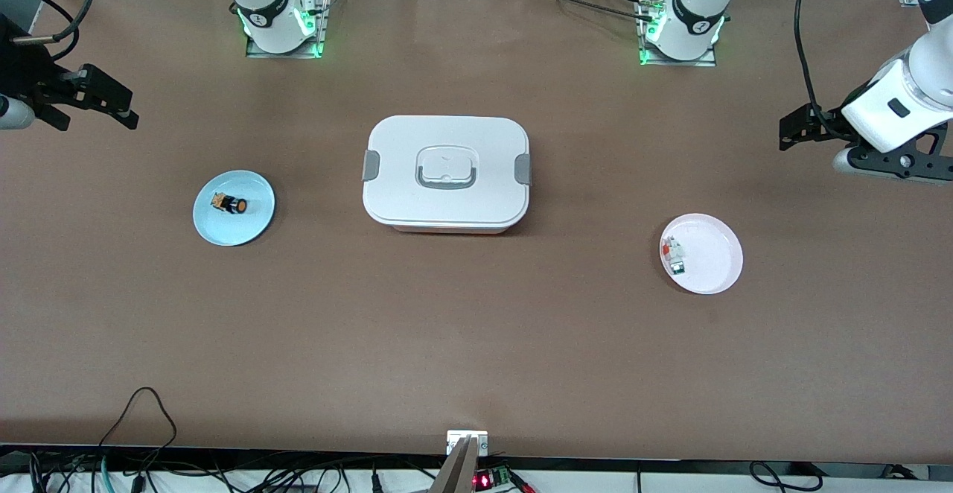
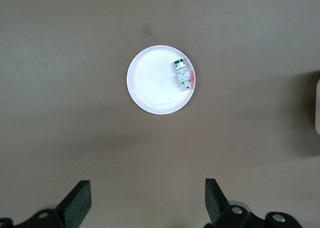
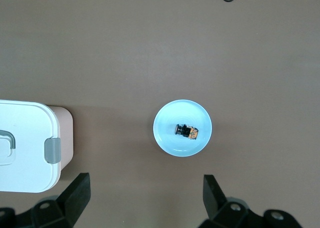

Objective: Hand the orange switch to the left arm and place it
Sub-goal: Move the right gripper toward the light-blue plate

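While orange switch (image 1: 236, 205) lies untouched on blue plate (image 1: 216, 228), right pincer (image 3: 145, 195) hangs above it, wide open, empty; left pincer (image 2: 147, 198) likewise over pink plate (image 1: 718, 273). Box (image 1: 445, 173) between. Transfer not begun.

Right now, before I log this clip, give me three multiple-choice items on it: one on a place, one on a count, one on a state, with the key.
1. The orange switch lies
A. on the blue plate
B. on the box lid
C. on the bare table

2. Plates on the table:
A. one
B. two
C. three

3. The box is
A. open, its lid beside it
B. closed, its lid on
C. tipped on its side

Key:
1 A: the switch sits on the blue plate toward the right arm's end.
2 B: only the blue plate and the white plate with small parts show.
3 B: the lid with its handle lies flat on top.

The left gripper and right gripper wait open over the plates.
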Controlling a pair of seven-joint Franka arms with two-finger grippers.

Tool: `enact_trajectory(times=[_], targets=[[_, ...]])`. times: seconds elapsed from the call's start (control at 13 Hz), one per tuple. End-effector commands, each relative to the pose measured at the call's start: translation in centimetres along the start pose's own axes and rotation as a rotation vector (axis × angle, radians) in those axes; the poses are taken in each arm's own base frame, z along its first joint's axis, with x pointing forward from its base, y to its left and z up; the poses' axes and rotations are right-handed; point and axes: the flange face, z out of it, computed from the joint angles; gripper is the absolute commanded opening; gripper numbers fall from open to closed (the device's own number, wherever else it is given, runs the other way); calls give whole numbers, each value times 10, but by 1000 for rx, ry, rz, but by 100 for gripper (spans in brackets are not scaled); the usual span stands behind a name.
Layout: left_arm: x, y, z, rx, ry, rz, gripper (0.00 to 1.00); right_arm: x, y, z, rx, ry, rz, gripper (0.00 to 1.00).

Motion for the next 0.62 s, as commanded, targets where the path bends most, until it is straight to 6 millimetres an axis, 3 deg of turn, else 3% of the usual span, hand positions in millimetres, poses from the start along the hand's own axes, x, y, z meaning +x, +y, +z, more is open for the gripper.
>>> enact_trajectory(times=[0.0, 0.31, 0.38, 0.54], targets=[[-6, -1, -2, -3, -1, -15, 100, 3, -2, -6, -9, 5, 14, 100], [-6, -1, -2, -3, -1, -15, 100, 5, -2, -3, -22, 3, 10, 100], [-6, -1, -2, -3, -1, -15, 100, 8, -2, 6, -46, -12, -9, 100], [-6, -1, -2, -3, -3, -15, 100, 11, 3, 48, -60, -86, -11, 100]])
